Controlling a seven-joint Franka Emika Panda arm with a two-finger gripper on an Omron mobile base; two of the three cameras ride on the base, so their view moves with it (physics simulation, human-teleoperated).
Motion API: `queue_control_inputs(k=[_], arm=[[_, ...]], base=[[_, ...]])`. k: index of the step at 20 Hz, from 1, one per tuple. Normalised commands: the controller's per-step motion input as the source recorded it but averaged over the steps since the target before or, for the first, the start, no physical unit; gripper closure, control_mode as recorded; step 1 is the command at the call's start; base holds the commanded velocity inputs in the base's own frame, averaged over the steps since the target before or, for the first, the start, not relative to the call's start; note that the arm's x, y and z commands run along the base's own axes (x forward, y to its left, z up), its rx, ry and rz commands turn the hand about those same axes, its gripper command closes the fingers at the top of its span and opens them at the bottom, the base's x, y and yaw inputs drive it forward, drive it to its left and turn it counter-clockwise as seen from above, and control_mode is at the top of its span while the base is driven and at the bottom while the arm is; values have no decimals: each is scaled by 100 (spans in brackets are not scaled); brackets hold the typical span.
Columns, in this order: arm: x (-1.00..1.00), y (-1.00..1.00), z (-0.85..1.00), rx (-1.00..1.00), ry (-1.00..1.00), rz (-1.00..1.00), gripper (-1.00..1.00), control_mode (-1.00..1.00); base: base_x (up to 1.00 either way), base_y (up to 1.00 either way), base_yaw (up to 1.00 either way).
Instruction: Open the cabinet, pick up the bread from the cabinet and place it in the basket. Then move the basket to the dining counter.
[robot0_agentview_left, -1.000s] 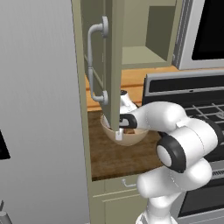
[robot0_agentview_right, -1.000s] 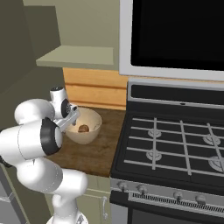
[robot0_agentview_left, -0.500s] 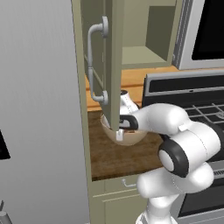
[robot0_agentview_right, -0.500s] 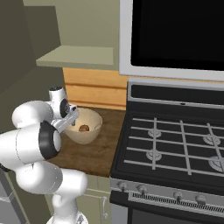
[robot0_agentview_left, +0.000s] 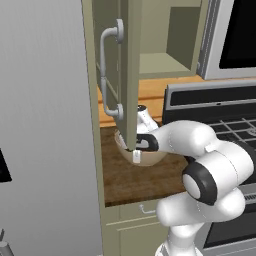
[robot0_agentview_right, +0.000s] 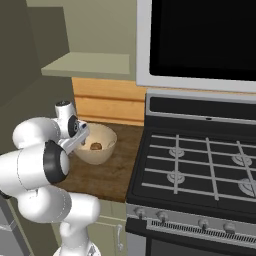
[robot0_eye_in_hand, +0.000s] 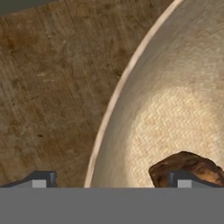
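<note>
The cabinet (robot0_agentview_left: 131, 60) stands with its door swung out, edge toward me, silver bar handle (robot0_agentview_left: 106, 75) on the left; its shelf (robot0_agentview_right: 90, 65) looks bare. Below it the beige basket (robot0_agentview_left: 155, 154) (robot0_agentview_right: 102, 150) sits on the short dark wood worktop (robot0_agentview_left: 130, 180). The brown bread (robot0_agentview_right: 95, 146) (robot0_eye_in_hand: 188, 165) lies inside the basket (robot0_eye_in_hand: 175, 87). My gripper (robot0_agentview_left: 136, 152) (robot0_agentview_right: 79, 141) (robot0_eye_in_hand: 111, 183) is open and points down over the basket's left rim, one fingertip (robot0_eye_in_hand: 39, 179) outside above the wood, the other beside the bread. The dining counter is out of view.
A gas stove (robot0_agentview_right: 200, 165) adjoins the worktop on the right, with a black-fronted microwave (robot0_agentview_right: 200, 40) above it. A tall grey panel (robot0_agentview_left: 45, 125) closes off the left. The open door hangs just in front of the basket and my wrist. A drawer front (robot0_agentview_left: 145, 210) lies below the worktop.
My arm has sunk slightly, bringing the hand a little lower at the basket's rim. The jaws stay open, and the basket and bread have not moved.
</note>
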Motion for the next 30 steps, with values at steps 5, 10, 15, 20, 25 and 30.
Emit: queue_control_inputs(k=[5,10,15,20,25,30], arm=[[0,-10,-39,0,0,5,100,-100],[-9,-49,-11,-1,0,11,100,-100],[-22,-60,17,0,1,15,100,-100],[-38,-64,43,0,0,16,100,-100],[-64,-65,88,0,0,16,100,-100],[-100,-29,41,1,-15,13,100,-100]], base=[[0,0,0],[0,0,0],[0,0,0],[0,0,0],[0,0,0],[0,0,0]])
